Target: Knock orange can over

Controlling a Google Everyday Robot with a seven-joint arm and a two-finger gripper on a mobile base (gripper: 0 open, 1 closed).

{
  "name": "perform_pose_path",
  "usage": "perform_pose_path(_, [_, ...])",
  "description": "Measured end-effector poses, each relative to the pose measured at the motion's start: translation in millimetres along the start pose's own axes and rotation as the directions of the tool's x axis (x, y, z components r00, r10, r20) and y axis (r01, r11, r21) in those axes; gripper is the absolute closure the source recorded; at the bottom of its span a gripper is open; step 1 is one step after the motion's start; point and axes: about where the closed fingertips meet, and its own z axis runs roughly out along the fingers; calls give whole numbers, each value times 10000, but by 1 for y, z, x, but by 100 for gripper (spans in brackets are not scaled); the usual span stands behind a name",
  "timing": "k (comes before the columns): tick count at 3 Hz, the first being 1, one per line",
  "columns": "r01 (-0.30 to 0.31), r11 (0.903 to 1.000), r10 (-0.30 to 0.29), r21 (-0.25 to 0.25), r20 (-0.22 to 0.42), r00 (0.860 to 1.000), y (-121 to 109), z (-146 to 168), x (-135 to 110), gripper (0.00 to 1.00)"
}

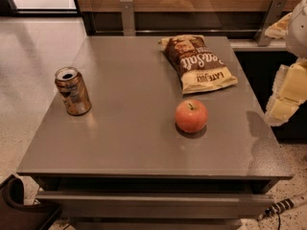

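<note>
- Nearest the camera, the front edge of the grey bench (144, 169) is showing a shallow drawer-like panel beneath it, and a striped cable (284, 206) is lying on the floor by its right corner.
- A round orange-red apple (191, 115) is sitting stem-up on the bench, right of the middle. It is not the target, and it is lying roughly between the claw and the can, so a straight sweep across would probably be catching it first.
- The orange can (72, 91) is standing upright near the left edge of the bench, its opened silver top facing up, well apart from the apple. Standing on its small base, it is likely to be tipping from a push high on its side, so the task is not yet done.
- The claw (283, 104) is hanging off the right edge of the bench, above the floor, well apart from the can and touching nothing; it is wide open.
- Farther back, a brown chip bag (199, 63) is lying flat near the far right of the bench, clear of any path to the can.
</note>
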Motion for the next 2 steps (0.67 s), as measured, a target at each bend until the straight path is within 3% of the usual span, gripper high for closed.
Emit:
perform_pose_path(1, [-28,10000,28,2,66,10000,0,1,-1,0])
perform_pose_path(2, [-478,9987,493,-161,1124,9924,0,22,-18,0])
